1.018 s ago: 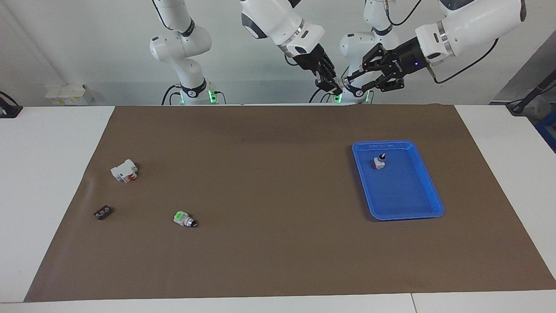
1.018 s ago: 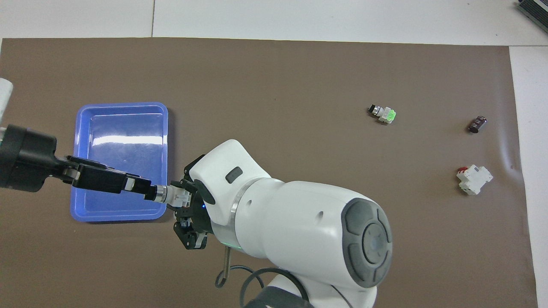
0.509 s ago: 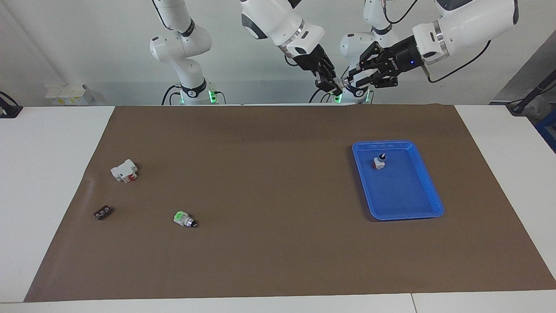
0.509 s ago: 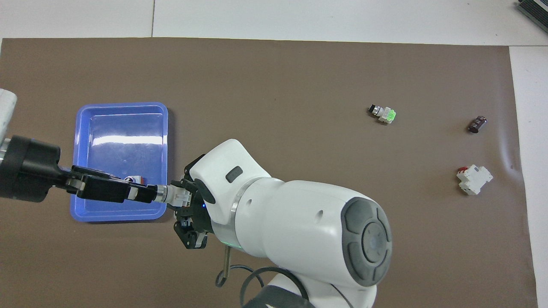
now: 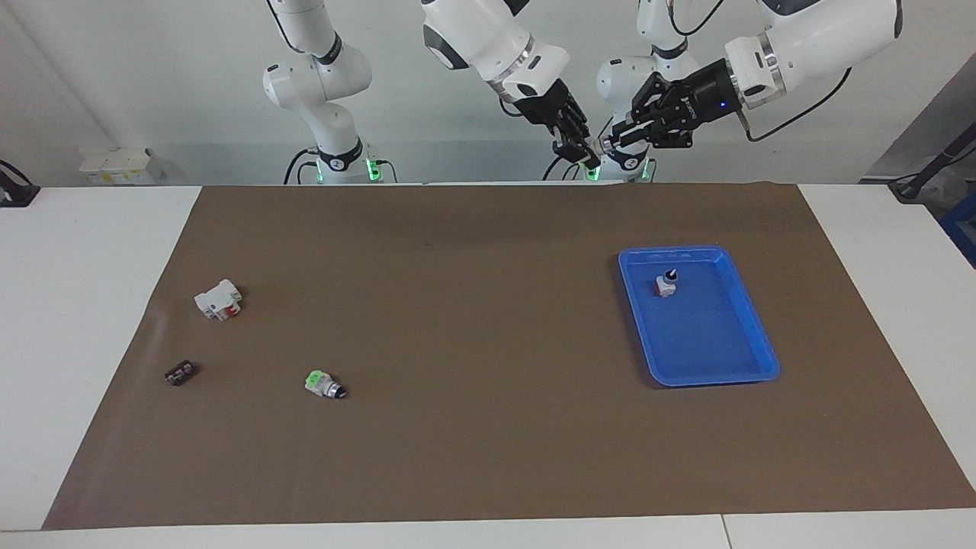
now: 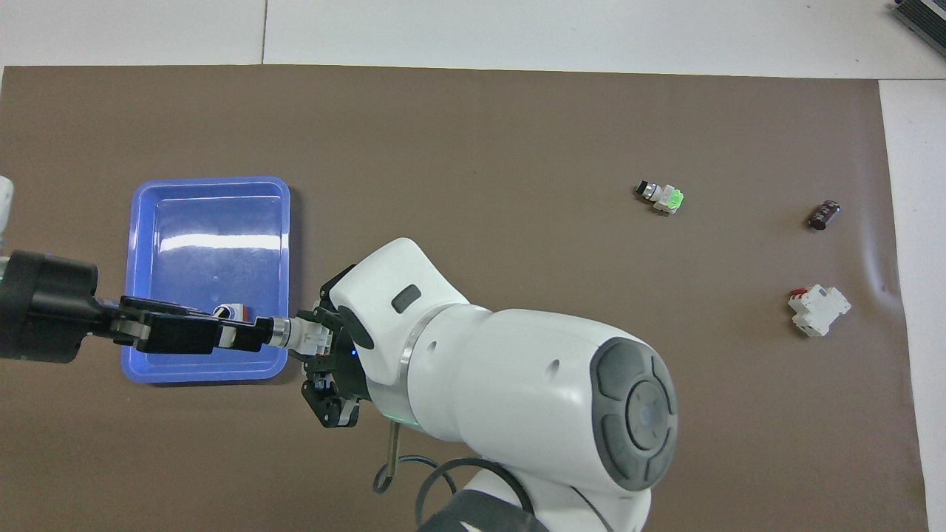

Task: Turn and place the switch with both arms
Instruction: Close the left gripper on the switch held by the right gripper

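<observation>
The switch (image 5: pixel 599 146), with its whitish block and silver collar, is held in the air between both grippers, over the mat's edge by the robots and beside the blue tray in the overhead view (image 6: pixel 294 334). My right gripper (image 5: pixel 585 152) is shut on the whitish block end (image 6: pixel 314 338). My left gripper (image 5: pixel 611 142) reaches in from the left arm's end of the table. It is closing on the knob end (image 6: pixel 255 336). The black knob tip is hidden between its fingers.
A blue tray (image 5: pixel 755 335) (image 6: pixel 140 222) holds a black-knobbed switch with a red base (image 5: pixel 666 285) (image 6: pixel 230 310). Toward the right arm's end of the table lie a bright green switch (image 5: pixel 323 383) (image 6: pixel 661 195), a white and red breaker (image 5: pixel 219 299) (image 6: pixel 818 310) and a small dark part (image 5: pixel 180 373) (image 6: pixel 823 214).
My left gripper has turned about its wrist while open around the knob and its arm has shifted, uncovering the red-based switch in the tray from above. The right gripper has stayed still.
</observation>
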